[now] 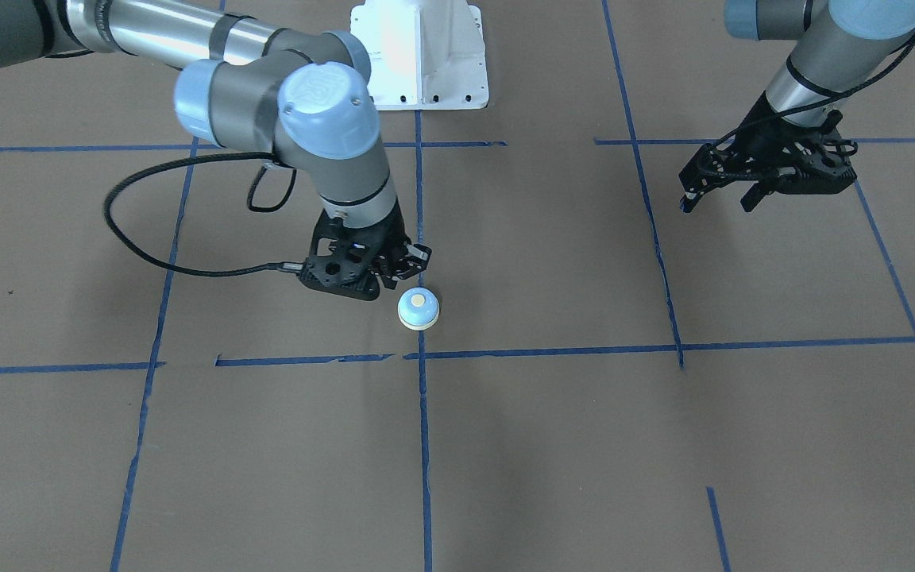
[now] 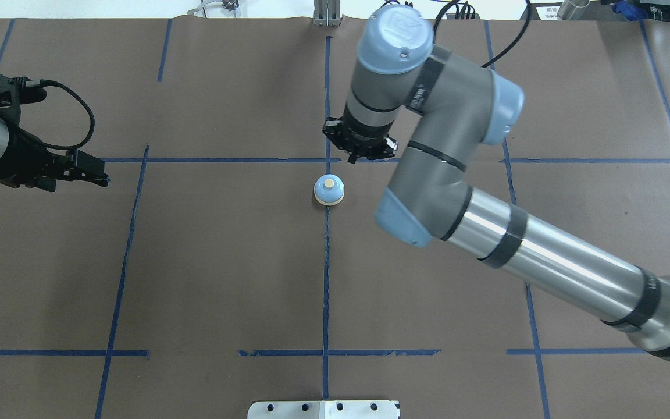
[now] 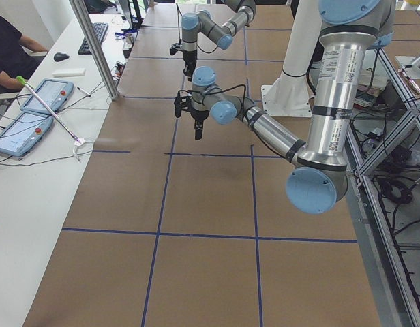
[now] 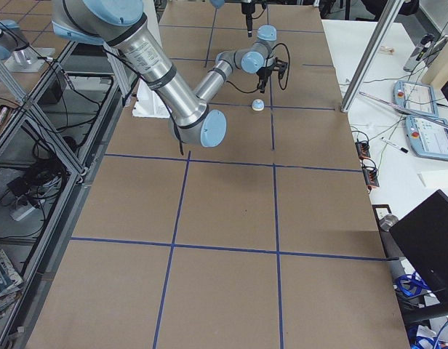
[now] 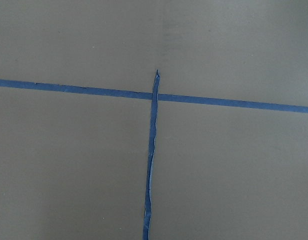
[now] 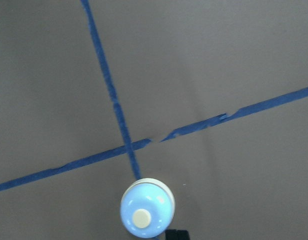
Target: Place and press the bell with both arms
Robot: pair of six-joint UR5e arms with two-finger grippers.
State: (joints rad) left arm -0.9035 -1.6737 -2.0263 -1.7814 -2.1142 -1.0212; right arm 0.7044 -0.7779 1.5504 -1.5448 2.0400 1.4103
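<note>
The bell (image 1: 418, 308) stands upright on the brown table on a blue tape line; it also shows in the overhead view (image 2: 329, 190), the right side view (image 4: 258, 106) and the right wrist view (image 6: 146, 208). My right gripper (image 1: 394, 274) hangs just behind and above the bell, not touching it, and holds nothing. Its jaws are shut. My left gripper (image 1: 720, 200) is open and empty, far off to the side, also shown in the overhead view (image 2: 97, 173).
The white pedestal base (image 1: 419, 56) stands at the robot's side of the table. Blue tape lines (image 5: 153, 160) cross the brown surface. A bench with tablets (image 3: 39, 102) and a seated person lies beyond the far edge.
</note>
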